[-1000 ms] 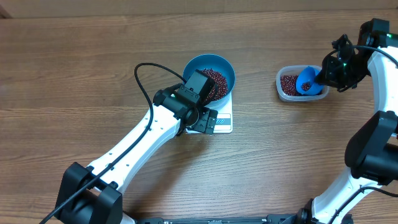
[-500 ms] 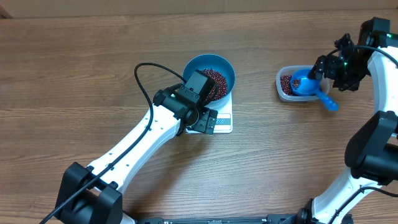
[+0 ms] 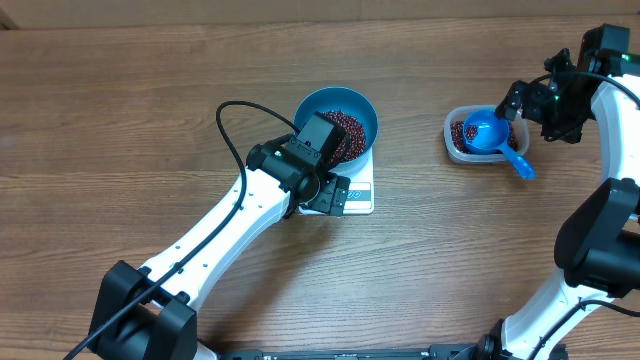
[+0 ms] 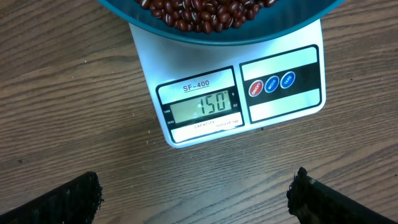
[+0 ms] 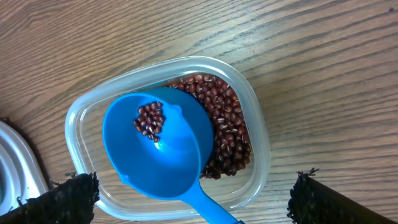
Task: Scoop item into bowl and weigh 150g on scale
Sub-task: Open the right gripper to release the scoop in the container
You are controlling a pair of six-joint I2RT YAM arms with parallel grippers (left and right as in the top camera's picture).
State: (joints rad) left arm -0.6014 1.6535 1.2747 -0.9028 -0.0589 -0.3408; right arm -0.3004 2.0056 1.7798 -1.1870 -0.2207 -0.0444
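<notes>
Glossy red-brown oval beans [image 4: 205,9] heap in the smooth, round blue bowl [image 3: 365,110] on the white square scale [image 4: 280,102], which reads 150. My left hand [image 4: 196,202] hangs open before it; my right hand [image 5: 196,202] spreads open above the plastic scoop [image 5: 155,149] lying in the clear tub [image 5: 258,149].

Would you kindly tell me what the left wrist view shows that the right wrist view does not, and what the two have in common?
Only the left wrist view: the white scale, its display reading 150, three round buttons, and the edge of the blue bowl above it, filled with beans.
Only the right wrist view: a clear tub of beans with the blue scoop resting in it, its handle over the rim and a few beans in its cup.
Both: red-brown beans and the wooden table.
</notes>
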